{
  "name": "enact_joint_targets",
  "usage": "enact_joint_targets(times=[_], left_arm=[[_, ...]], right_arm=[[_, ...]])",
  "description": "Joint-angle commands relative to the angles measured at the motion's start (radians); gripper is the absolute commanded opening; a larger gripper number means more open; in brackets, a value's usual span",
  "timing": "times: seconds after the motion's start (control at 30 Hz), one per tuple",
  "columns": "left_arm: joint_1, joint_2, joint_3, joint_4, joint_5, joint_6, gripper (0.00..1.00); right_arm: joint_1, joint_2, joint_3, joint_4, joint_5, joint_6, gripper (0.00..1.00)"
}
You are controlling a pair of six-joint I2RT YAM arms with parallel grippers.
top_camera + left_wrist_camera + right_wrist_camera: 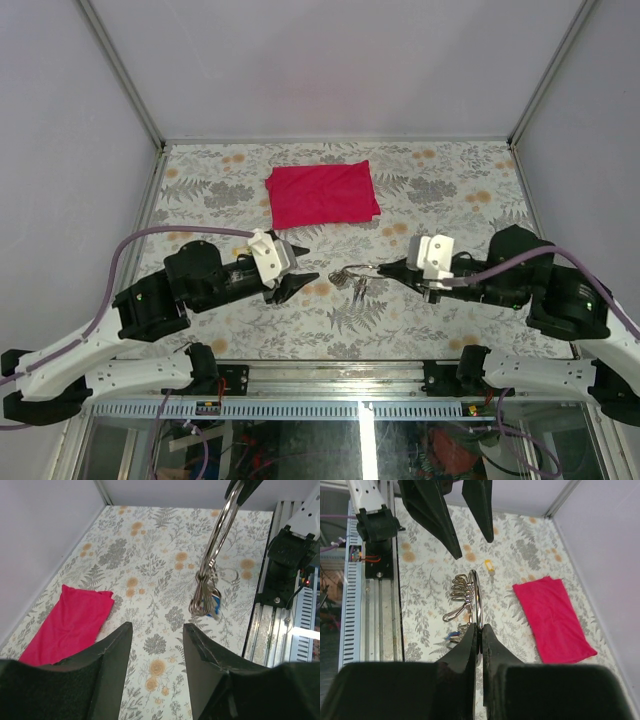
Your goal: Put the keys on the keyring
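The silver keyring [478,596] stands edge-on above the table, and my right gripper [480,630] is shut on its near rim. Several small metal keys [460,588] hang threaded on the ring, one with a blue head [451,637]. In the left wrist view the keyring [222,527] slants down from the right gripper's tip [239,487], with the keys [204,600] bunched at its low end, well above the table. My left gripper [157,636] is open and holds nothing, a short way left of the ring. From above, the left gripper [300,267] faces the keyring [352,272] and the right gripper [388,268].
A red cloth [322,195] lies flat at the back middle of the floral table [440,190]. A small yellow piece [490,566] lies on the table beyond the ring. The metal rail [380,610] runs along the near table edge. White walls enclose three sides.
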Motion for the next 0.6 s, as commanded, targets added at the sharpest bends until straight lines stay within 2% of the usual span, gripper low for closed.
enact_joint_targets(times=[0.0, 0.17, 0.3, 0.57], left_arm=[[0.002, -0.048, -0.029, 0.143, 0.025, -0.037, 0.47], [0.002, -0.071, -0.064, 0.189, 0.029, -0.068, 0.47], [0.002, -0.088, -0.106, 0.288, 0.073, -0.110, 0.47], [0.002, -0.113, -0.185, 0.481, 0.176, -0.182, 0.47]], right_arm=[[0.002, -0.035, 0.010, 0.127, -0.006, -0.058, 0.00], [0.002, -0.092, -0.058, 0.251, -0.004, -0.081, 0.00], [0.002, -0.139, -0.127, 0.379, -0.003, -0.055, 0.00], [0.002, -0.169, -0.152, 0.473, -0.011, -0.001, 0.00]])
